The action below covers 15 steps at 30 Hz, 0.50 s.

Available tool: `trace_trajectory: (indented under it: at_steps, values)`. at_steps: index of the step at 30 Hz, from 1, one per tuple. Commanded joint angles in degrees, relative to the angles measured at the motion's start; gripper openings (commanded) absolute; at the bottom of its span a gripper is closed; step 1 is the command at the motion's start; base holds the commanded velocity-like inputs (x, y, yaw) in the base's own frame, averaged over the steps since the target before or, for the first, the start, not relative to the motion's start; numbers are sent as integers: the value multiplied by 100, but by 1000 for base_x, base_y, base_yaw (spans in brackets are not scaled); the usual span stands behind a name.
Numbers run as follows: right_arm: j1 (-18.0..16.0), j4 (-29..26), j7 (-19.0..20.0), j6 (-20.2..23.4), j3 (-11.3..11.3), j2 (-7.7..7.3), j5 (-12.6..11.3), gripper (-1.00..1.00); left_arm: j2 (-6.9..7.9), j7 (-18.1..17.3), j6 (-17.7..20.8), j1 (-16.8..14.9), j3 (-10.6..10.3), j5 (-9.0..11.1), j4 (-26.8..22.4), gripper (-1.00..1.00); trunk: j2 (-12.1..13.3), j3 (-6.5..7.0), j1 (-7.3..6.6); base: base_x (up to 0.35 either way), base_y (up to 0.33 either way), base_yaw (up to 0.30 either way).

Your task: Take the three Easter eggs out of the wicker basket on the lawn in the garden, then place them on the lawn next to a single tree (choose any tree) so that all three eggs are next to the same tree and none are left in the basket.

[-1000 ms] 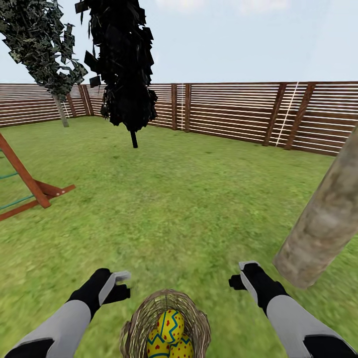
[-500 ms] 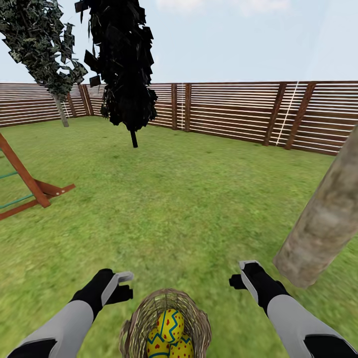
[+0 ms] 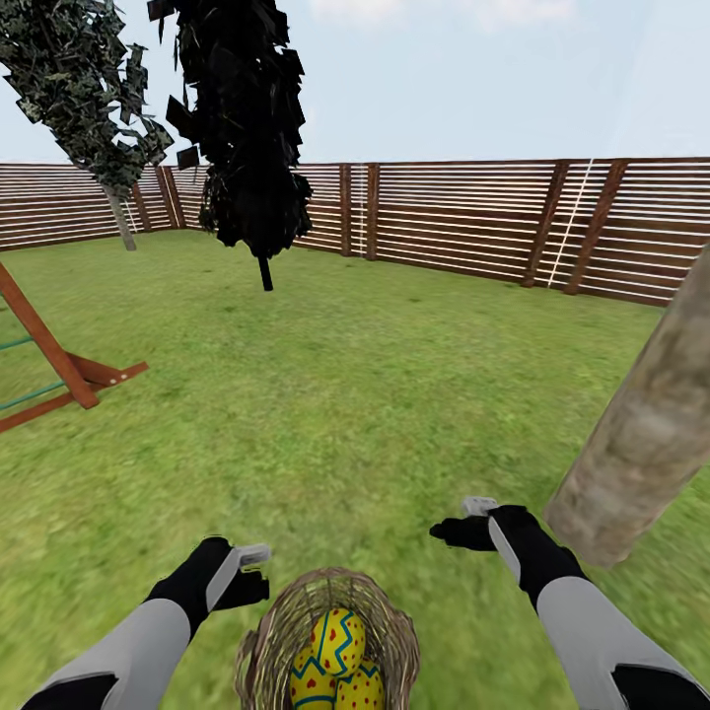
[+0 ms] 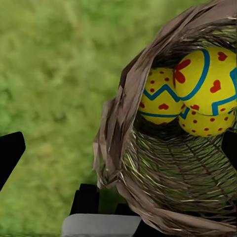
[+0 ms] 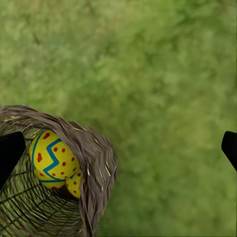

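Observation:
The brown wicker basket stands on the lawn right in front of me, holding three yellow Easter eggs with blue zigzags and red marks: one on top and two below it. My left gripper hovers open just left of the basket's rim. My right gripper is open above the grass to the right of the basket. In the left wrist view the basket and its eggs lie close ahead. The right wrist view catches the basket and its eggs. A thick pale tree trunk rises beside my right arm.
A black-foliaged tree on a thin stem stands mid-lawn at the back left, with a leafy tree behind it. A red wooden swing frame is at the left. A brown slat fence rings the garden. Open grass stretches ahead.
My right gripper has moved forward and a little toward the basket. My left gripper has dropped slightly closer to the basket's rim. Basket and eggs have not moved.

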Motion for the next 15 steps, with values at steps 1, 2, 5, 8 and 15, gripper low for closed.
trace_trajectory:
  at_steps: [1,2,5,8,15]
  values:
    - [-2,-19,32,28,-29,4,14,100,-3,44,28,5,28,28,36,100,-44,-24,22,0,0,0]
    - [-2,-24,34,27,-32,7,14,100,1,46,28,9,28,26,91,100,-84,-42,44,0,0,0]
    - [-2,-20,42,16,-33,31,15,100,-2,36,22,15,24,17,279,100,-205,-96,110,0,0,0]
    - [-2,-24,45,3,-35,28,19,100,-34,33,21,17,20,19,324,100,-325,-149,176,0,0,0]
    - [-2,-26,54,16,-38,30,14,100,-88,33,12,42,19,6,577,100,-606,-275,330,0,0,0]
